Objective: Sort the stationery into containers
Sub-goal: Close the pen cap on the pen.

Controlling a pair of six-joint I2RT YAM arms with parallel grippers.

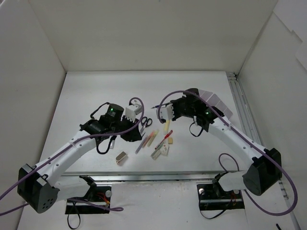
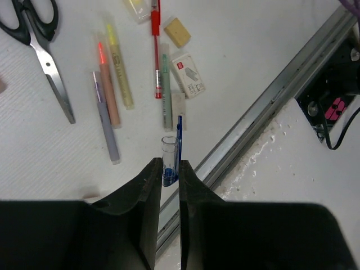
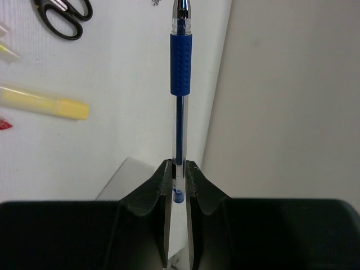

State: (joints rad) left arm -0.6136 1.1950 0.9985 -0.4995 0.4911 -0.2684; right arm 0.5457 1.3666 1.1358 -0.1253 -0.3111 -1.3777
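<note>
White table (image 1: 96, 91), white walls (image 1: 144, 33) around; left gripper (image 2: 170, 166) pinches a pen cap (image 2: 169, 153), right gripper (image 3: 179, 166) grips a blue pen (image 3: 180, 67).

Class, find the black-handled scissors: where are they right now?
In the top view, the scissors lie mid-table, just beyond the row of markers.

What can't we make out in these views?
Top view: compartments of the white tray, covered by the right arm.
Left wrist: lower end of the blue pen cap, hidden inside the left tool.
Right wrist: tip of the blue pen, cut off by the top edge.
Left wrist: print on the boxed eraser, too small.
</note>
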